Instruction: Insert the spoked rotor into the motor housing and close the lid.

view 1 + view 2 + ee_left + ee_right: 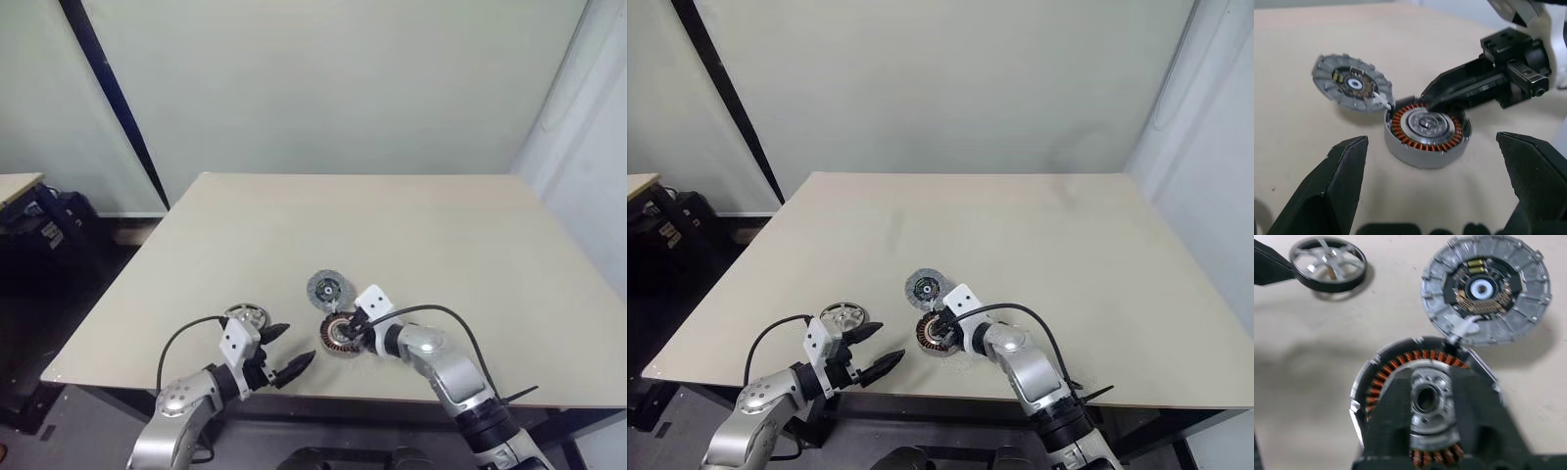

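Table [470, 235]: beige top, bare and wide beyond both grippers; all parts cluster by the near edge, little margin behind the arms.
Left gripper [286, 351]: black fingers spread wide, nothing between them, pointing across toward the housing with open tabletop in the gap.
Spoked rotor [245, 316]: flat on the table just behind the left gripper's far finger, apart from the other parts; black ring, thin spokes, small hub.
Right gripper [1425, 431]: fingers drawn close, laid over the top of the motor housing [1426, 132]; tips sit over its centre and windings. Whether they pinch anything, cannot tell.
Motor housing: directly under the right gripper; round shallow cup, pale grey wall, copper-orange windings ringed round a bright metal centre.
Lid [1485, 288]: just past the right fingertips, resting at the housing's far rim, inner face up; ribbed grey disc, dark hub, white centre.
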Controlling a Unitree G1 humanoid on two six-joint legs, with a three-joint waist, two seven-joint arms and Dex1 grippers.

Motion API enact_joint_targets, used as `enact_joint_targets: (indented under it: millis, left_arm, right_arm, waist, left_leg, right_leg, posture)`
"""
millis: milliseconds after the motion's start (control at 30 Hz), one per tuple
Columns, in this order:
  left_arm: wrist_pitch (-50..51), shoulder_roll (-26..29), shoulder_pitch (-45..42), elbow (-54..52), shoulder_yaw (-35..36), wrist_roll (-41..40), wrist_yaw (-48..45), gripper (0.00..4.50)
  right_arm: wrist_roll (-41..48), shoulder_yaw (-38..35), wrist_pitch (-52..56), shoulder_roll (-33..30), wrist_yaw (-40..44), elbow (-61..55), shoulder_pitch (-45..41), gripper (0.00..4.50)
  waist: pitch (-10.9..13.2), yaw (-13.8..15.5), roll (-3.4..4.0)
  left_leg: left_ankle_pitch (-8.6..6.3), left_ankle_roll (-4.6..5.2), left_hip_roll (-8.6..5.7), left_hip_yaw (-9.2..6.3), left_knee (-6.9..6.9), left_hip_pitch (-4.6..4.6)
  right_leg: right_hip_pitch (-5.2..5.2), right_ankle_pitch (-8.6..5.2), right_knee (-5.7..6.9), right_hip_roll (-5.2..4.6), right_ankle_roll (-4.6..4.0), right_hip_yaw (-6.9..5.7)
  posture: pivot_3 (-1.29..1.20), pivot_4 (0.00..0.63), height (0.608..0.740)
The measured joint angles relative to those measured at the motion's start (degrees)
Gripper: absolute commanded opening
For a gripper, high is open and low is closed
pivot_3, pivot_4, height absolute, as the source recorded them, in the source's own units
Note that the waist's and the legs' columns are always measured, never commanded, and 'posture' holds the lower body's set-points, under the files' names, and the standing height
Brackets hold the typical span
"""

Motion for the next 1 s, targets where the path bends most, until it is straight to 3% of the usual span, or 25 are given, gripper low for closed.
enact_joint_targets:
  millis: [33, 1000]
  left_arm:
    - [0.1, 0.2, 0.0, 0.0, -0.1, 0.2, 0.0, 4.50]
    - [-0.3, -0.3, 0.3, 0.5, -0.4, 1.2, 0.2, 4.50]
  right_arm:
    - [-0.4, 0.1, 0.1, -0.1, -0.1, 0.0, -0.2, 0.01]
    - [-3.1, 3.4, 1.4, 0.1, 0.7, 3.5, -2.5, 0.01]
  waist:
    - [0.0, 0.0, 0.00]
    - [0.0, -0.1, -0.02]
  left_leg:
    - [0.00, 0.00, 0.00, 0.00, 0.00, 0.00]
    - [0.00, 0.00, 0.02, 0.61, 0.07, 0.03]
  right_leg:
    - [0.00, 0.00, 0.00, 0.00, 0.00, 0.00]
    - [-0.21, -0.02, 0.44, -0.01, -0.02, 0.55]
  posture:
    - [0.00, 0.000, 0.740]
    - [0.00, 0.000, 0.740]
